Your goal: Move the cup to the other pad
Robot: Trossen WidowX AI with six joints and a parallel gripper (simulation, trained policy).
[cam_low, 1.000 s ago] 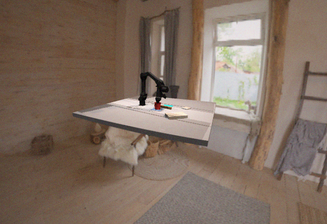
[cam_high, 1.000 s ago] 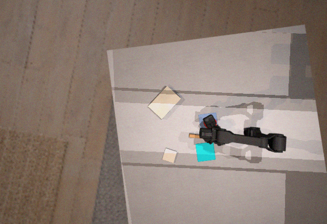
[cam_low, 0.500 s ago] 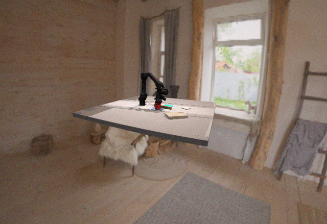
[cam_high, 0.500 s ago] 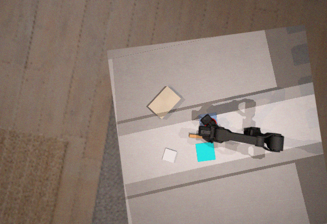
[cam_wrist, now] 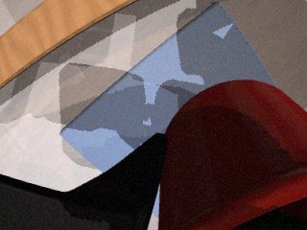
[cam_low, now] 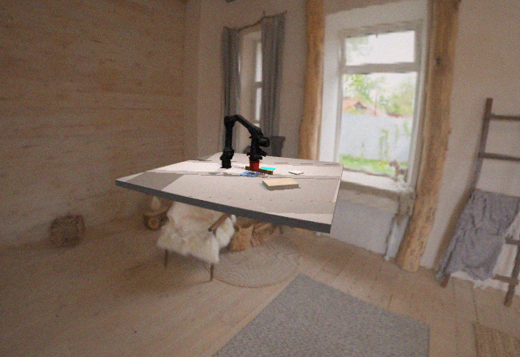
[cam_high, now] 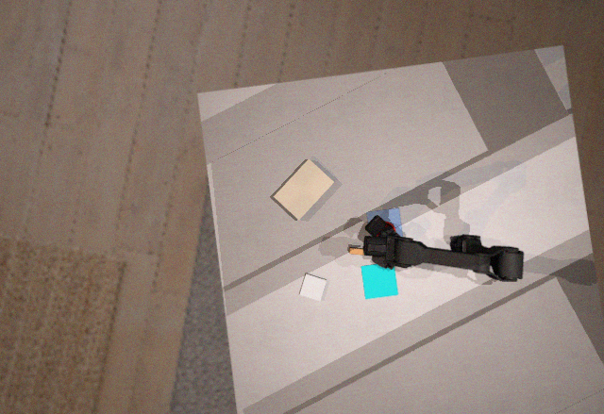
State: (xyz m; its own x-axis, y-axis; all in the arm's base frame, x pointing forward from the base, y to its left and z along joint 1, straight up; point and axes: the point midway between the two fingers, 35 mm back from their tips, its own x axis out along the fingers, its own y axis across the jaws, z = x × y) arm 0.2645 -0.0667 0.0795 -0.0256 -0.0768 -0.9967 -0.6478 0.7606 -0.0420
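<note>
The red cup (cam_high: 390, 224) (cam_low: 254, 165) (cam_wrist: 235, 144) is at the blue pad (cam_high: 393, 217) (cam_low: 249, 174) (cam_wrist: 144, 101), with the pincer (cam_high: 377, 226) (cam_low: 254, 158) clenched on it. In the wrist view the cup fills the lower right, its wall against 1 black finger (cam_wrist: 115, 187); part of the blue pad shows beyond it. Whether the cup's base touches the pad or sits a little above it, I cannot tell. The cup's inside is hidden at this angle, so the marbles cannot be made out.

Near the cup, a wooden strip (cam_high: 356, 250) (cam_low: 266, 171) (cam_wrist: 53, 29) lies between the 2 pads, partly under the arm (cam_high: 439, 255) (cam_low: 241, 122) as seen from above. On the strip's other side is the cyan pad (cam_high: 379, 281) (cam_low: 267, 169), with no part of the cup on it.

Farther out, a small pale square block (cam_high: 312, 287) (cam_low: 295, 172) lies apart from the cyan pad. A larger cream block (cam_high: 303, 189) (cam_low: 279, 183) lies flat, well apart from the cup, on the blue pad's side of the strip. All of these are on the pale desk (cam_high: 273, 122) (cam_low: 310, 208), crossed by bands of shadow.
</note>
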